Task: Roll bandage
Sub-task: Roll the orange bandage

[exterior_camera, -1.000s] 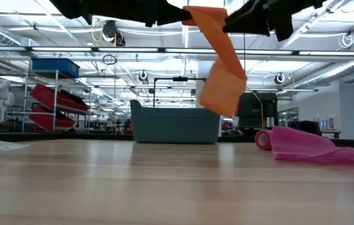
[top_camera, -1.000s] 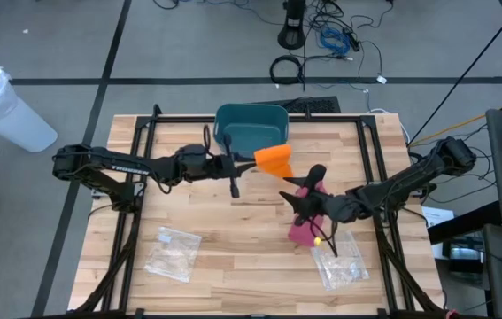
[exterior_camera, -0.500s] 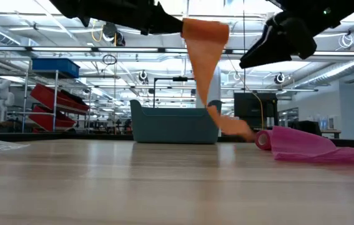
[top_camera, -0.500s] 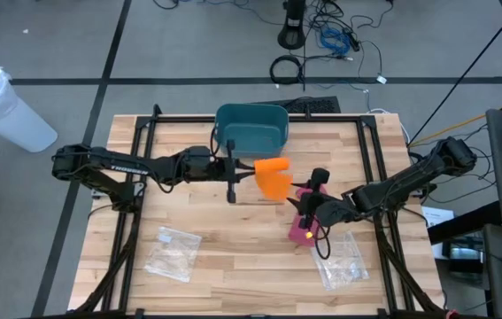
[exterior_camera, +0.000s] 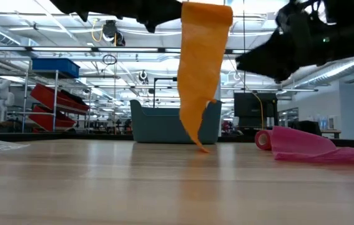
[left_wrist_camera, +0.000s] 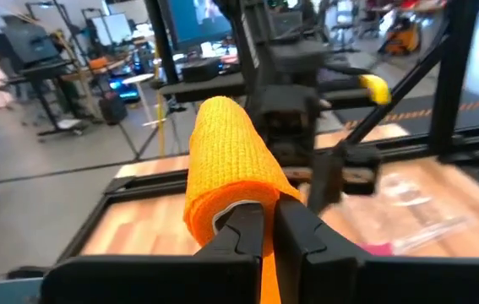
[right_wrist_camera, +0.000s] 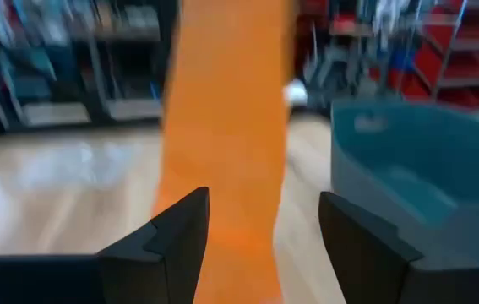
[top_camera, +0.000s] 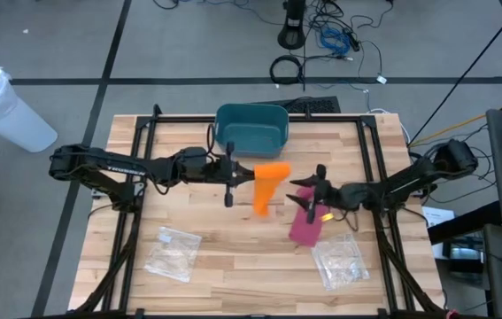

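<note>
An orange bandage roll [left_wrist_camera: 222, 160] is held high over the table's middle, with my left gripper [top_camera: 235, 173] shut on it. Its loose strip [exterior_camera: 198, 81] hangs straight down, and the lower end [exterior_camera: 203, 147] reaches the tabletop. My right gripper [top_camera: 297, 193] stands open just right of the strip and touches nothing. In the right wrist view the strip [right_wrist_camera: 231, 127] hangs ahead of that gripper's [right_wrist_camera: 264, 228] spread fingers. A pink bandage [top_camera: 304, 226] lies partly unrolled on the table, its rolled end [exterior_camera: 263, 139] on the wood. My left gripper pinches the orange roll at its near end [left_wrist_camera: 237, 209] between its two shut fingers [left_wrist_camera: 302, 232]; orange strip shows between them lower down. The fingers come level from the table's left and lie along the roll. The roll is lifted clear, with its strip hanging slack below.
A teal bin [top_camera: 251, 128] stands at the table's far middle. Two clear plastic bags lie near the front: one at the left [top_camera: 173, 252], one at the right [top_camera: 339, 261]. Black frame rails [top_camera: 144, 133] run along the table's edges.
My right gripper has sunk and rolled its wrist, staying open. My left gripper has rolled in place. The orange strip hung shorter and askew, then trailed toward the pink bandage; now it hangs longer and straight down, its end at the tabletop.
</note>
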